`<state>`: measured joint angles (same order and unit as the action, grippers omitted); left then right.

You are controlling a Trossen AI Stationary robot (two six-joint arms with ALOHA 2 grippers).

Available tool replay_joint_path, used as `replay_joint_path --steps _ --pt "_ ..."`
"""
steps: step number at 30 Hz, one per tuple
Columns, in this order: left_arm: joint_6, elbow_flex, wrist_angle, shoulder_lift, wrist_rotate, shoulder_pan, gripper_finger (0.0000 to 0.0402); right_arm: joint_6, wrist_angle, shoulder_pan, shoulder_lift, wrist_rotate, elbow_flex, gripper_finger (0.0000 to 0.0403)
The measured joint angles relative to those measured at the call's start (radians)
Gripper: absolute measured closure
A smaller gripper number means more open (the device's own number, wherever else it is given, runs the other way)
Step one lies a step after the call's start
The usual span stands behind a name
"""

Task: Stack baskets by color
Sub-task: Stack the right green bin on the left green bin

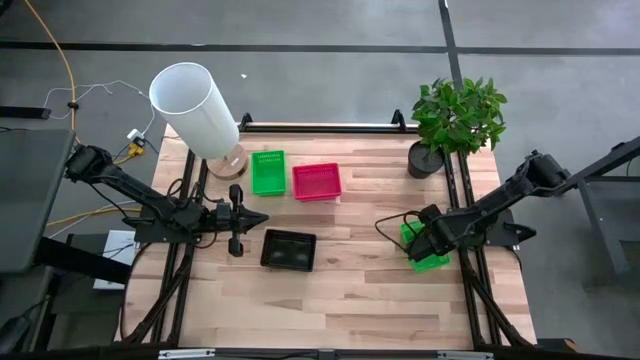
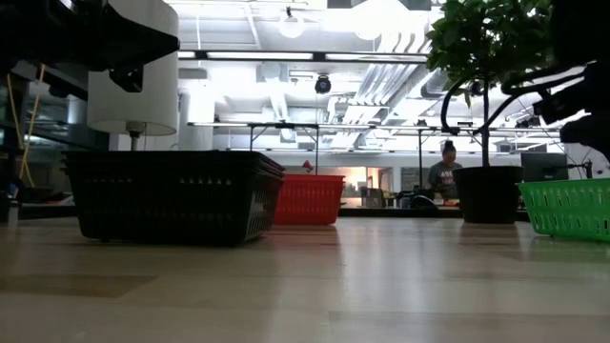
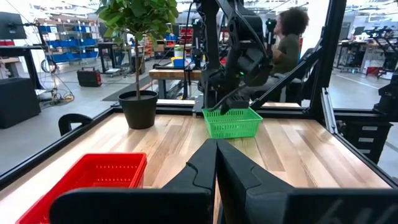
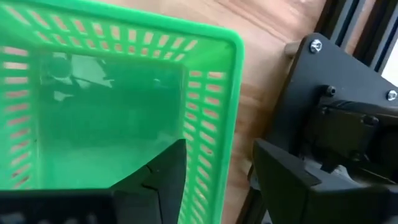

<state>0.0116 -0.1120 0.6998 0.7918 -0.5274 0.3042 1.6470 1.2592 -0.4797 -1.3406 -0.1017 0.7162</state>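
Straddling one rim wall of the green basket (image 1: 428, 255) at the table's right edge, the right gripper (image 1: 425, 243) has fingers spread, one inside, one outside. The basket sits directly beneath it; the left gripper (image 1: 236, 215), pressed together, waits well apart.

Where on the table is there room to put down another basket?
The widest bare wood is along the near edge, in front of the black basket, and between it and the green basket at the right gripper. It's crowded at the back: white cylinder, another green basket, pink basket, plant pot. The left gripper sits beside the black basket.
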Motion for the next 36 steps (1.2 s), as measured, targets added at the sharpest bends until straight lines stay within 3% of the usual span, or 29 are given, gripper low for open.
replay_joint_path --steps 11,17,21,24,28,30,36 --pt "-0.005 0.0 0.0 0.0 0.0 0.0 0.0401 -0.05 -0.092 0.0 -0.079 0.001 0.0 0.0279" --pt "-0.027 0.0 0.001 0.0 0.001 0.0 0.0401 -0.085 -0.091 0.0 -0.078 -0.023 0.022 0.0377" --pt "-0.04 0.0 0.001 0.0 0.002 0.001 0.0401 -0.157 -0.089 0.0 -0.078 -0.093 0.089 0.0388" --pt "-0.056 0.0 0.001 0.0 0.002 0.001 0.0401 -0.224 -0.101 0.0 -0.078 -0.227 0.17 0.0399" --pt "-0.054 0.0 0.001 0.0 0.002 0.0 0.0401 -0.389 -0.205 0.008 -0.078 -0.439 0.267 0.04" --pt "-0.054 0.0 0.001 0.0 0.002 0.0 0.0401 -0.509 -0.301 0.029 -0.078 -0.491 0.296 0.0401" --pt "-0.054 0.0 0.001 0.0 0.002 0.0 0.0401 -0.901 -0.731 0.137 -0.078 -0.423 0.317 0.0402"
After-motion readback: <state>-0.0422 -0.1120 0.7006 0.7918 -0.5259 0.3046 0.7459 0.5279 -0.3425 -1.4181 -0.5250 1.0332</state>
